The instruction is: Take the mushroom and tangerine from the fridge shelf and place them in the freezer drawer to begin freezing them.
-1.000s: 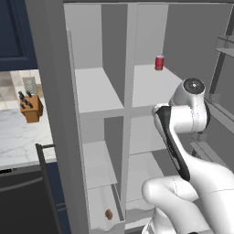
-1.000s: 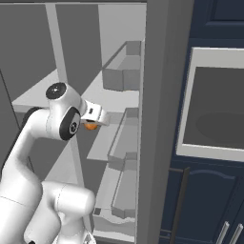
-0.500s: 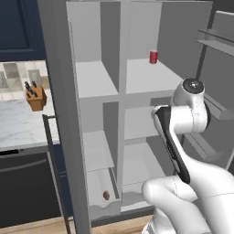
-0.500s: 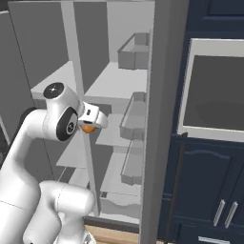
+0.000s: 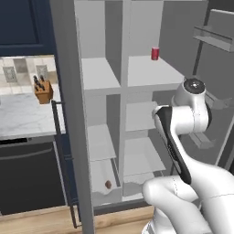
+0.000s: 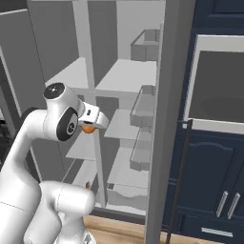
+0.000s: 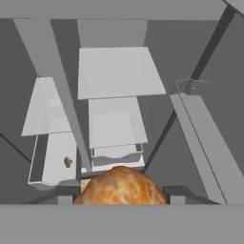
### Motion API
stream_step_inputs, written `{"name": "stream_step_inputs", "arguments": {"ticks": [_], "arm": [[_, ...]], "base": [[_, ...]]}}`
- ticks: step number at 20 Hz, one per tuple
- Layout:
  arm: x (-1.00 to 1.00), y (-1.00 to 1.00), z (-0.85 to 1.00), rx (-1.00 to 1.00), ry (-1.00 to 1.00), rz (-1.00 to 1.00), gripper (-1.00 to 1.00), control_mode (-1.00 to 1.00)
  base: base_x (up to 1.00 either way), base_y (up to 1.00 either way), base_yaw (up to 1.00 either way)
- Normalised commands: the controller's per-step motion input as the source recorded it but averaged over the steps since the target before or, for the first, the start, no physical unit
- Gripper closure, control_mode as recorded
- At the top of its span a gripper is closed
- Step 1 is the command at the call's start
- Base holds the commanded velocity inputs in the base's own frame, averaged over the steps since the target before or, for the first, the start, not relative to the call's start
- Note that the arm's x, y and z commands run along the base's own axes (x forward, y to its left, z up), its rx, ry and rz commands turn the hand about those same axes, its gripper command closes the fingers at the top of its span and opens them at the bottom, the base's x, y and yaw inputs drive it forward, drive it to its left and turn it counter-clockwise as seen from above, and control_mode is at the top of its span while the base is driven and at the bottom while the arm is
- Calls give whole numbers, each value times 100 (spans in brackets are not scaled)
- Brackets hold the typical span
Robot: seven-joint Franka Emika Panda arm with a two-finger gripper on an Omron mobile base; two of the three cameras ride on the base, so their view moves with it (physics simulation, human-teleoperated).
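The white arm is hiding most of the two-finger gripper (image 6: 91, 126), which is clasping the bright orange tangerine (image 7: 120, 187); the small reddish-brown mushroom (image 7: 68, 162) is lying below.

Tangerine (image 7: 120, 186) btwn fingers; mushroom (image 5: 108, 184) in freezer drawer (image 5: 101, 194).

Claw (image 6: 90, 125) seemingly clamped, arm raised.

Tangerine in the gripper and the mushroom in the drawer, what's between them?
Hand view: between tangerine and mushroom, just the freezer drawer lip and bare floor.
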Motion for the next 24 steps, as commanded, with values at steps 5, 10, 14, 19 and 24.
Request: {"name": "stream_step_inputs", "arguments": {"ticks": [5,10,14,19,24], "arm": [[0,0,0,0,0,0,100,100],[0,0,0,0,0,0,100,100],[3,6,-43,4,12,15,100,-100],[43,27,-87,5,17,25,100,-100],[46,42,-100,3,12,26,100,-100]], "base": [[0,37,14],[0,30,14],[0,5,4],[0,0,0],[0,0,0]]}}
